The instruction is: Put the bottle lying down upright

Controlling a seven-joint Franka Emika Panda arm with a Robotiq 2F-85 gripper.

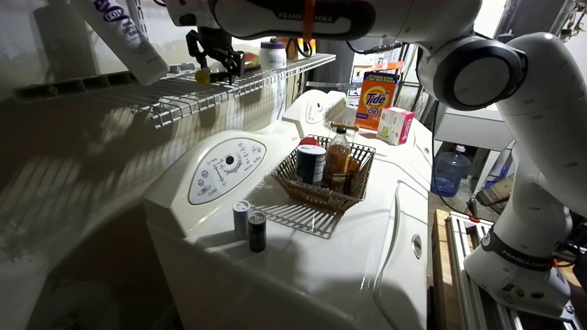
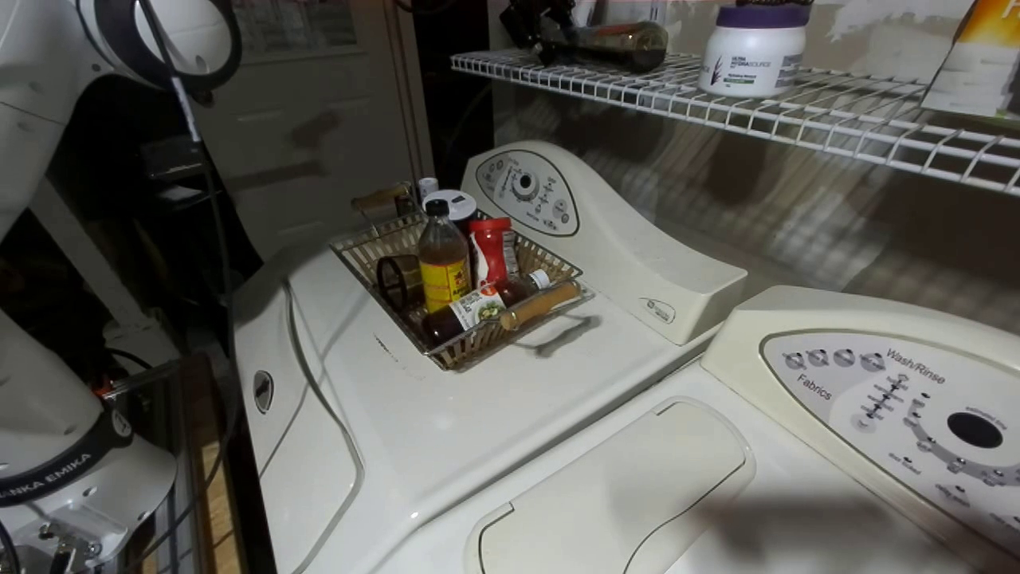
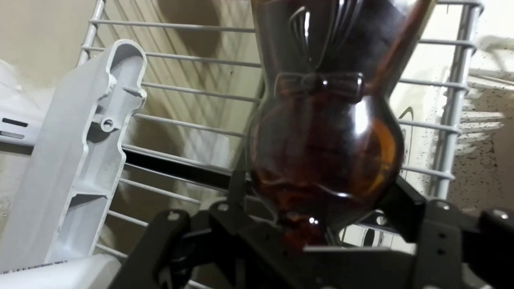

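The arm [image 1: 479,73] arches high, its tool [image 1: 217,71] pointing down with 2 fingers [image 3: 405,210] spread apart.

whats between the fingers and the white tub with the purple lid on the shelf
In both exterior views, part of the bottle lies between the fingers and the white tub; an exterior view also shows wire shelf between bottle and tub.

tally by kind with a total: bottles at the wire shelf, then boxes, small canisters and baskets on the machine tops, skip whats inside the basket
Bottles: 2 (amber bottle, white bottle)
Boxes: 2 (Tide box, pink-and-white box)
Canisters: 2 (light canister, dark canister)
Baskets: 1 (slatted basket)
Total: 7
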